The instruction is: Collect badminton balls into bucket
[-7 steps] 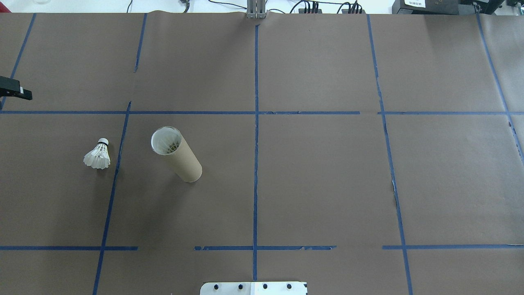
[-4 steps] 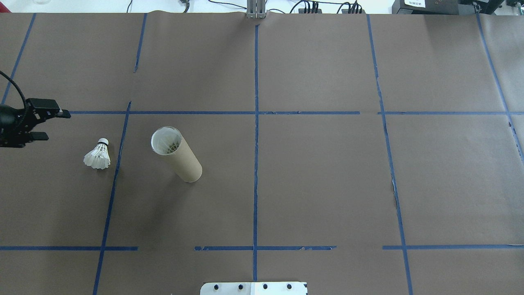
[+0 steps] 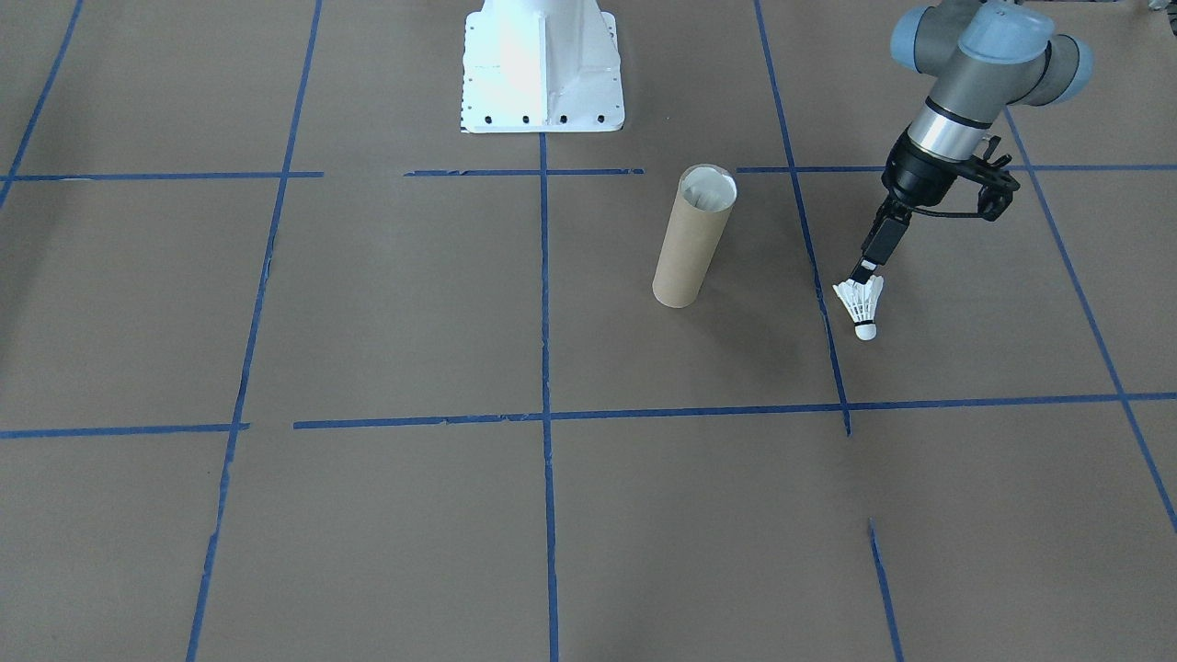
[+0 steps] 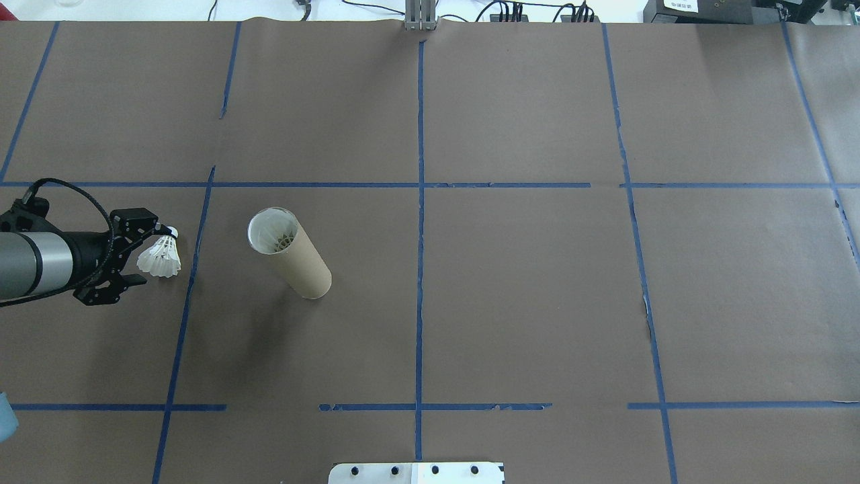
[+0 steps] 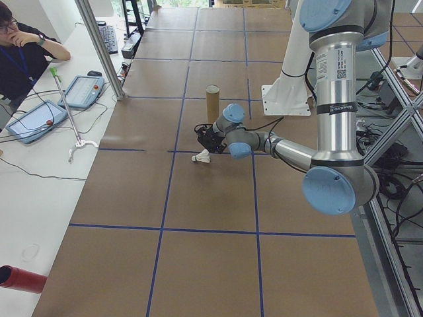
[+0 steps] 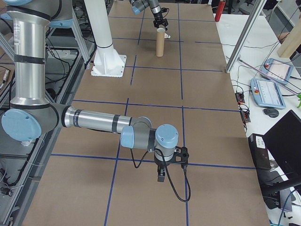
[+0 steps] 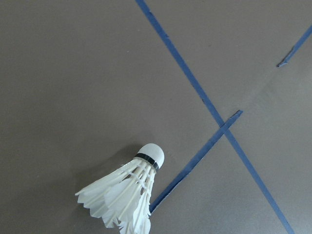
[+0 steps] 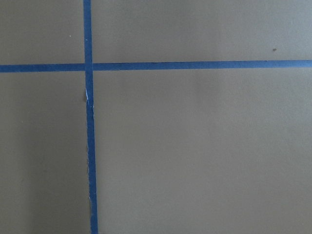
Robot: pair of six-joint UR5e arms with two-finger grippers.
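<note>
Flanking shuttlecock (image 4: pixel 161 257): left claw (image 4: pixel 142 253) (overhead only)

Brown paper (image 4: pixel 524 302) covers the long table, marked into large rectangles by blue tape lines (image 4: pixel 420 269). Along one long side runs a white bench (image 5: pixel 39 172) carrying two tablet-like control pendants (image 5: pixel 82 91), cables and a keyboard (image 5: pixel 108 38), with a person (image 5: pixel 20 53) seated behind it. Slanted aluminium frame posts (image 5: pixel 99 49) rise from the table edge. A red cylinder (image 5: pixel 20 279) lies at the bench's near end. Lighting is even and bright.
</note>
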